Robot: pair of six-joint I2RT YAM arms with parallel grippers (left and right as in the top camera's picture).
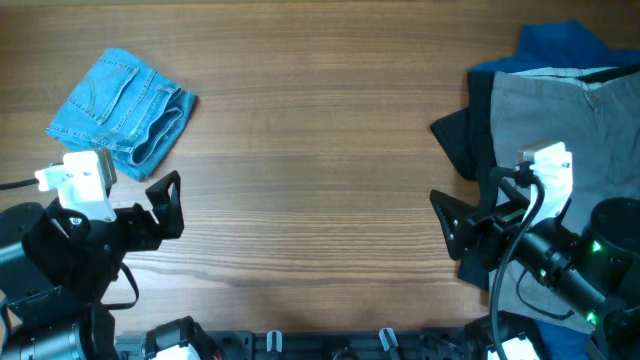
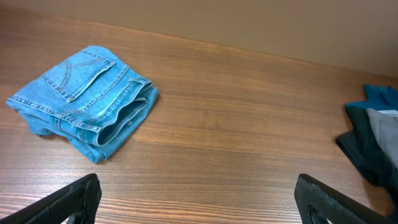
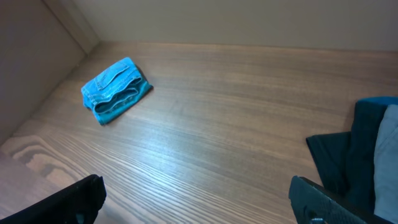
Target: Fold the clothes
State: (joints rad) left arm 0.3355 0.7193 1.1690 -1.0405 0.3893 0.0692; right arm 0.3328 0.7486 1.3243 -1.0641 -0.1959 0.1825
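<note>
Folded light-blue denim shorts (image 1: 123,108) lie at the far left of the table; they also show in the left wrist view (image 2: 84,99) and the right wrist view (image 3: 115,90). A pile of unfolded clothes sits at the right: grey trousers (image 1: 560,125) on top of a dark navy garment (image 1: 462,135) and a blue garment (image 1: 560,45). My left gripper (image 1: 168,205) is open and empty, near the front left, just below the shorts. My right gripper (image 1: 450,228) is open and empty, beside the pile's left edge.
The wooden table (image 1: 320,150) stretches between the shorts and the pile. A black rail (image 1: 300,345) runs along the front edge. Walls border the table in the right wrist view (image 3: 37,62).
</note>
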